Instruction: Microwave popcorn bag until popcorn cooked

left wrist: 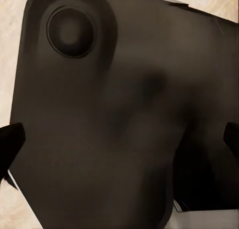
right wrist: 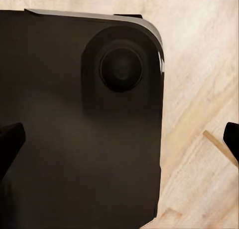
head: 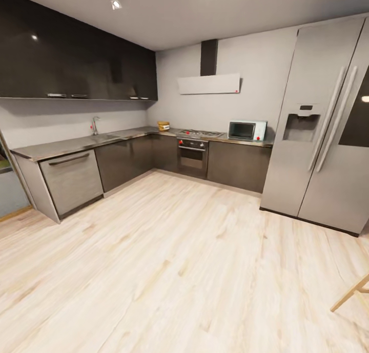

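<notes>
Far across the kitchen, the pale mint-blue microwave (head: 247, 130) stands on the right end of the grey countertop (head: 77, 144), its dark door closed. A small tan popcorn bag (head: 163, 126) sits in the counter's back corner, too far off to show detail; the popcorn is hidden. In the left wrist view my left gripper (left wrist: 119, 141) is open, its dark fingertips (left wrist: 10, 144) wide apart over my dark base. My right gripper (right wrist: 119, 139) is likewise open, with fingertips (right wrist: 10, 141) at the picture's edges above my base and the wooden floor.
A steel oven with a red dot on its panel sits under the gas hob (head: 200, 133), left of the microwave. A tall grey fridge (head: 318, 127) stands at the right. A sink tap (head: 95, 125) is on the left counter run. A wooden chair leg (head: 353, 291) pokes in at the right.
</notes>
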### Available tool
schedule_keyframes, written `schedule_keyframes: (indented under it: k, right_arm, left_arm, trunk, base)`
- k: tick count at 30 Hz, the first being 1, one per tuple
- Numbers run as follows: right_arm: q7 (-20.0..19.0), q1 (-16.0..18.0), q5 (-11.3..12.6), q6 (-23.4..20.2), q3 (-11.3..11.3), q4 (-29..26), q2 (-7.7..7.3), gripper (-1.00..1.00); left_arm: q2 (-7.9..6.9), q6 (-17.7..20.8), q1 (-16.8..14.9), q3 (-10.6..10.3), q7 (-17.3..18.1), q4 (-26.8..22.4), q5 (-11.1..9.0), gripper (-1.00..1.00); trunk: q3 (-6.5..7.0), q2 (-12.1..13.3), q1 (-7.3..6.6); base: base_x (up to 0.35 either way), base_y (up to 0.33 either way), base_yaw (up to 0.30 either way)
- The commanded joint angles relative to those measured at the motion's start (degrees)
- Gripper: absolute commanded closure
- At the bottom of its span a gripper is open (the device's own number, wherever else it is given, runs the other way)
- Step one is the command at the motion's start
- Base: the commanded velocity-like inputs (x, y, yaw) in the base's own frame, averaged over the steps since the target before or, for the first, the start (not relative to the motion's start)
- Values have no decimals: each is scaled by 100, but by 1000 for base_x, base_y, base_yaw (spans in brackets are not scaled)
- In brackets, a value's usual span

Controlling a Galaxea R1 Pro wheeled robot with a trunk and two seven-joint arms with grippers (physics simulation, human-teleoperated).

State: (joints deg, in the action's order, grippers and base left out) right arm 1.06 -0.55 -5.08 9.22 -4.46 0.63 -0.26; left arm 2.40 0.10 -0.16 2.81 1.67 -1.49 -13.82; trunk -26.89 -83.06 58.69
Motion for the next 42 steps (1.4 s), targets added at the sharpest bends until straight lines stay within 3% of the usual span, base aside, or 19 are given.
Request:
schedule_keyframes:
  k: [1, 13, 34, 42]
  right_arm:
    - [13, 2, -54, 27, -43, 7, 0, -100]
    - [13, 2, -43, 44, -35, 7, 0, -100]
    - [17, 2, -5, 45, -64, 7, -4, -100]
    - [17, 2, -12, 45, -55, 7, -6, -100]
  left_arm:
    - [2, -3, -2, 27, 17, 0, -22, -100]
    - [23, -142, -2, 38, 9, -1, -32, -100]
    - [16, -274, -2, 63, 9, 8, -67, -100]
    - [14, -257, -2, 71, 9, 8, -77, -100]
  trunk:
    - [-4, -2, 3]
    - [-4, -2, 3]
    - [-4, -2, 3]
    - [-4, -2, 3]
  base:
    - [329, 0, 0]
    - [329, 0, -13]
    - [329, 1, -274]
    - [328, 79, -38]
